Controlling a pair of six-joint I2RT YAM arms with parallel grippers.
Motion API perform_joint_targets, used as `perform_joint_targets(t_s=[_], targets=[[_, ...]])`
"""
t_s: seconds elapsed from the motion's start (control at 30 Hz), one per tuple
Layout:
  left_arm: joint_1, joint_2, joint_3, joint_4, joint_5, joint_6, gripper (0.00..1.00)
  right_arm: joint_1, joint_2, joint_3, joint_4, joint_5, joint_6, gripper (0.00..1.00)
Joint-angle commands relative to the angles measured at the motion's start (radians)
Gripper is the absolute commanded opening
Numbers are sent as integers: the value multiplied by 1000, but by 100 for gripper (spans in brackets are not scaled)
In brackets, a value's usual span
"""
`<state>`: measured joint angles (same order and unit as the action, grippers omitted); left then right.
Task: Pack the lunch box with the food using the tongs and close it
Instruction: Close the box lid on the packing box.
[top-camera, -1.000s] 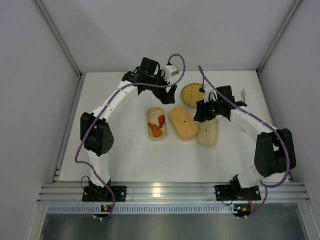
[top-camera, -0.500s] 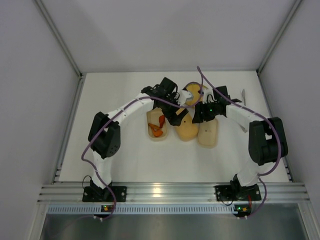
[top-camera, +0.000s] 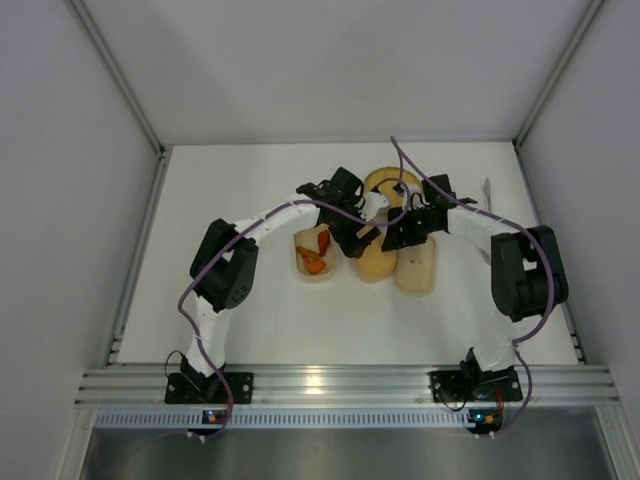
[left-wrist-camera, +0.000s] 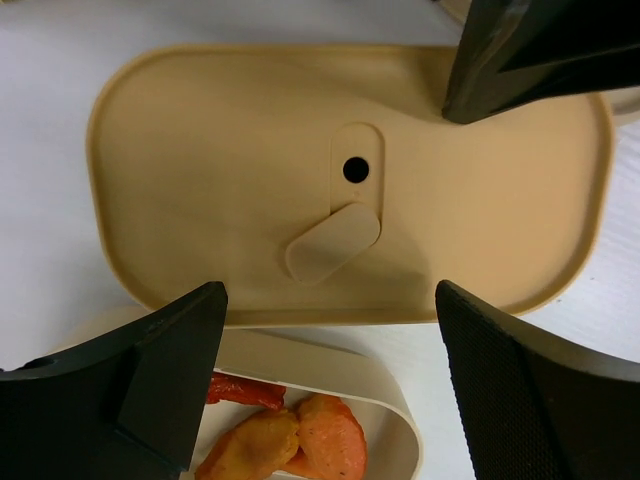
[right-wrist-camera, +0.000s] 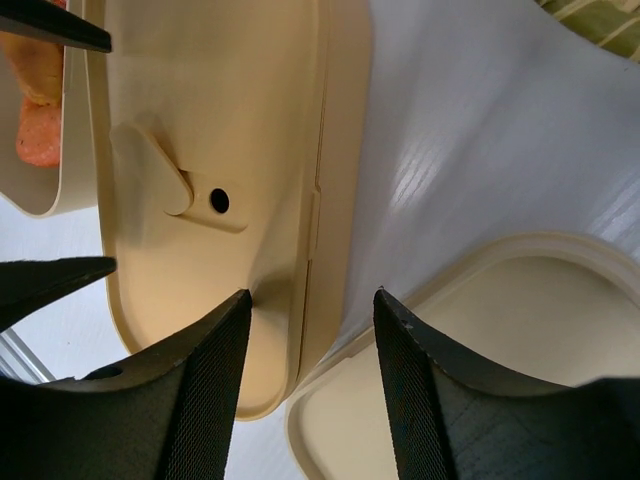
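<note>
From where I stand, the left gripper (left-wrist-camera: 330, 300) hangs wide open over the tan lid (left-wrist-camera: 250, 170). Its fingers are spread along the long edge beside the lunch box tray (left-wrist-camera: 385, 385), which holds the orange food (left-wrist-camera: 290, 440). The right gripper (right-wrist-camera: 312, 300) stands half open astride the lid's opposite rim, and a strip of table (right-wrist-camera: 450, 150) separates the lid from the second tray (right-wrist-camera: 480, 380). The tongs (top-camera: 487, 189) lie well apart, by the right wall.

Orange food (left-wrist-camera: 290, 445) partly beyond bottom edge

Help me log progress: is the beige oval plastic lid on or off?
On: the lid lies flat on the middle box, beside the open cream box of orange-red pieces.
</note>
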<state>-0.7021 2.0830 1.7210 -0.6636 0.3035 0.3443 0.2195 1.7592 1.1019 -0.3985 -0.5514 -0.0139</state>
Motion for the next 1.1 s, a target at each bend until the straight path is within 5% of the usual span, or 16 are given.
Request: perform_joint_targets(t_s=[0.0,0.63,1.07], targets=[[-16,15,-49,51,-46,31,90,-11,0,52,1,-30,6,52],[-34,58,43,10,-37,39,91,-19,-33,67,-10,-64,42,55],[-11,-217,132,64,32,-74,98,-278,-279,72,-189,-104,-25,57]])
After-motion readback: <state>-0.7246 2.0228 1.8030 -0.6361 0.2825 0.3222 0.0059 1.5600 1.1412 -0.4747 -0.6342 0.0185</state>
